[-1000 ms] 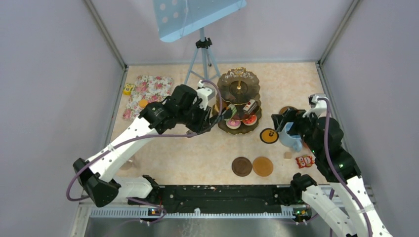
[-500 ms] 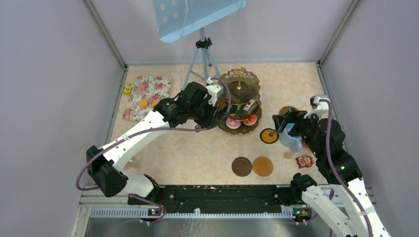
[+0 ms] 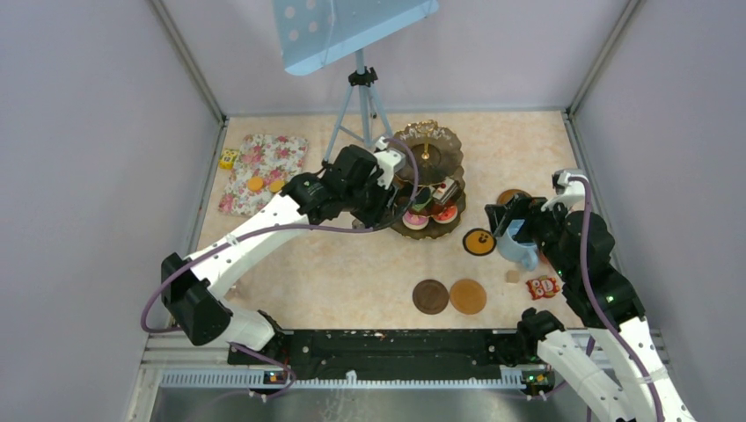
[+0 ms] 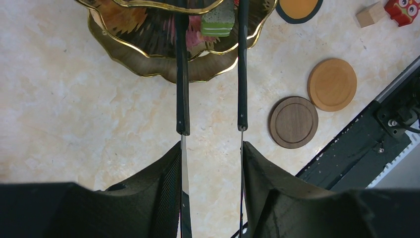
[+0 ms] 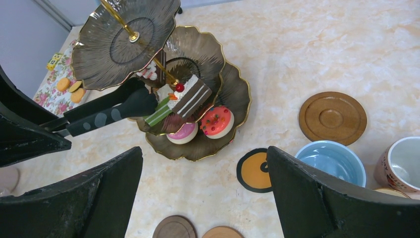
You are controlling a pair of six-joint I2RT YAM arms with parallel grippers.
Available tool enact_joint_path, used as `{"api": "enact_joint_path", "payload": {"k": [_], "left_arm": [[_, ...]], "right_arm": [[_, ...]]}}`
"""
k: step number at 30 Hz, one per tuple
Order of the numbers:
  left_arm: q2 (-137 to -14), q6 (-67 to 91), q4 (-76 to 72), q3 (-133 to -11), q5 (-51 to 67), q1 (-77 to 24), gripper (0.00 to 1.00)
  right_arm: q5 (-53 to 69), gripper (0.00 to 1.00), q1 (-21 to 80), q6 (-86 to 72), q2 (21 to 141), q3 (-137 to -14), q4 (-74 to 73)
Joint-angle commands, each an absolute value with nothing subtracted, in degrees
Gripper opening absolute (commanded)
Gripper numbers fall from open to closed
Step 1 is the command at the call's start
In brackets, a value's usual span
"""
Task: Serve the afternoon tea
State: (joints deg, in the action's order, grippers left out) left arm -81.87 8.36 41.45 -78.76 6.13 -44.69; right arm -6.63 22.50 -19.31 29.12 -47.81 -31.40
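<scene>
Left pincer (image 4: 212, 146) and tongs (image 4: 182, 74) nearer; stand (image 4: 143, 62) ahead

Dark three-tier stand (image 3: 428, 180) upright; cakes (image 5: 218, 121) on middle, bottom tiers. Blue mug (image 5: 329, 161) at its 4 o'clock, two coasters (image 3: 430, 296) at 6.

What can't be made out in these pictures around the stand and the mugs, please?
- Top external: the left arm covers the stand's left side; what lies there is hidden.
- Left wrist: the top edge cuts off the black tongs' tips, so their hold on the green cake is unclear.
- Right wrist: the right edge cuts off the lilac-white mug; a finger hides part of the light blue mug.
</scene>
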Motion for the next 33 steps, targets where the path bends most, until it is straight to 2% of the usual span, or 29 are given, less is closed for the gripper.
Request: {"api": "enact_joint_path", "payload": {"k": [1,9,12,15,17,28,33], "left_arm": [[-79.17,6.62,41.12,-81.51,4.15,-44.82,0.48],[-68.73,6.16,54.72,-82.53,-0.45,-44.85,0.45],[-64.04,7.15,58.94,-82.55,-5.93,-44.67,0.45],[-65.23,10.09,64.8,-83.27,-16.03,-43.52,0.48],[-66.76,12.74,65.56,-83.1,-18.6,-40.1,0.53],[-75.42,18.8,48.35,-77.1,-9.31,-7.49,0.56],[-83.32,21.85,42.09,-76.15,-10.17,-3.69,0.58]], "right_arm": [[-7.48,0.93,23.14,-19.52,28.71,-50.19,-30.96],[-7.37,0.94,23.12,-19.4,28.65,-49.35,-30.38],[-6.71,0.94,23.19,-19.66,28.85,-48.47,-29.44],[-5.92,0.94,23.14,-20.08,29.23,-47.85,-28.59],[-5.32,0.94,23.15,-20.21,29.52,-47.65,-28.12],[-6.13,0.94,23.14,-19.69,29.01,-48.27,-29.68],[-6.11,0.94,23.16,-19.98,28.74,-47.65,-29.3]]}}
